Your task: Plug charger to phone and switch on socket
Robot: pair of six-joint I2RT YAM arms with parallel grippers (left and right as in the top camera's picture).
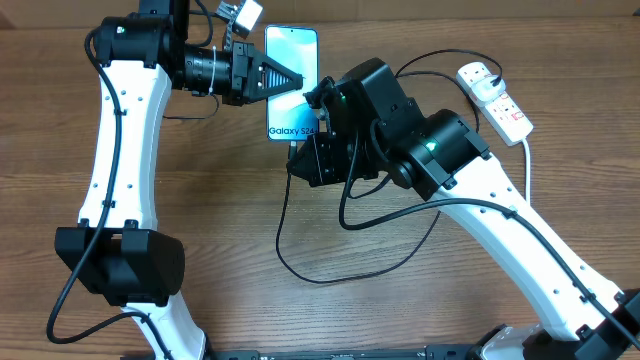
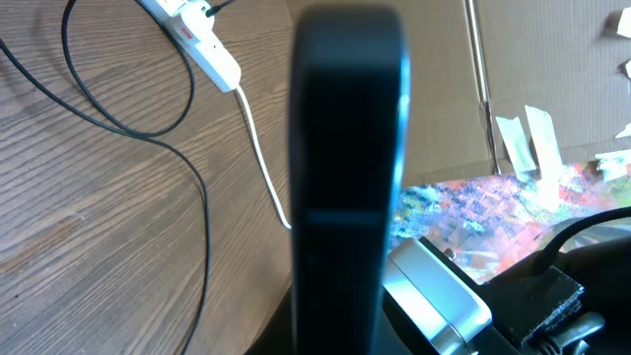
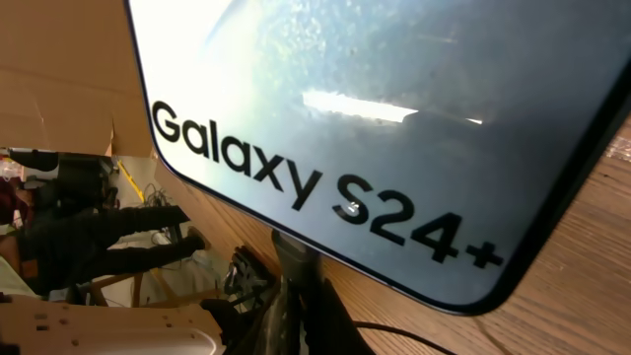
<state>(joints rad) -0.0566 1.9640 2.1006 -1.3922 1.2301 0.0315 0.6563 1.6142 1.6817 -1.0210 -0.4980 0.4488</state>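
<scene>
The phone (image 1: pixel 290 50) is held up well above the table, screen lit and reading "Galaxy S24+" (image 3: pixel 394 99). My left gripper (image 1: pixel 297 82) reaches in from the left, shut on the phone, with one finger over the screen and one behind it. The phone, edge-on, crosses the left wrist view as one dark bar (image 2: pixel 345 59). My right gripper (image 1: pixel 298 152) is at the phone's bottom edge, shut on the charger's small plug tip (image 3: pixel 294 248). The tip touches that edge. The charger cable (image 1: pixel 300 268) loops across the table. The socket (image 1: pixel 495 98) lies at the back right with a black plug in it.
The socket's thick white cord (image 1: pixel 527 165) runs down the right side behind my right arm. Both also show in the left wrist view: the socket (image 2: pixel 192 35) and the cord (image 2: pixel 258 158). Cardboard and clutter lie beyond the table edge (image 2: pixel 552 187).
</scene>
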